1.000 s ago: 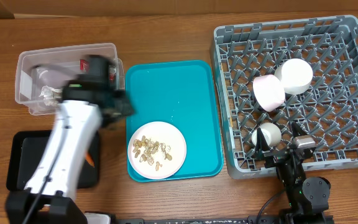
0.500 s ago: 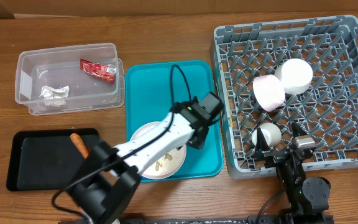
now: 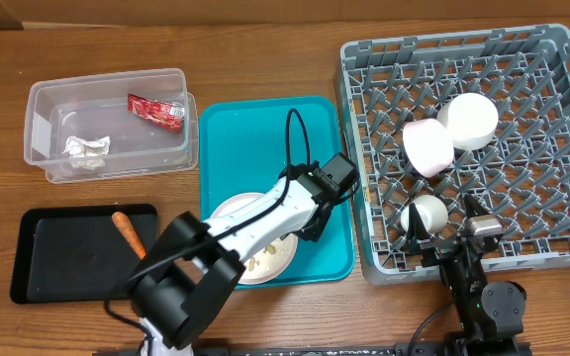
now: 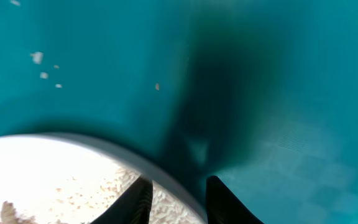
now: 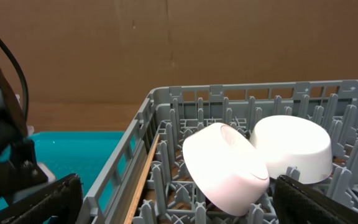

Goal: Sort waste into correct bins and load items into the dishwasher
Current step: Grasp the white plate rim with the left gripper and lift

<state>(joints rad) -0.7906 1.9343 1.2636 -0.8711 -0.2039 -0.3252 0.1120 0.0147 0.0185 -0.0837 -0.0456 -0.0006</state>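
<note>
Left claw [image 4: 178, 199]: jaws narrow, astride the plate [image 4: 55, 165] rim. One finger stands over the scraps [image 3: 263, 260], the other over the teal tray [image 4: 278, 74]. No clamping visible. Right claw [image 5: 176, 190]: wide, empty, at the rack's [image 5: 138, 134] near wall. The pink bowl [image 5: 225, 168] and white bowl [image 5: 291, 146] lie beyond.

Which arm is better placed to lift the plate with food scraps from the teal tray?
Left: the left gripper has jaws astride the plate rim. The right gripper sits at the rack, apart.
</note>
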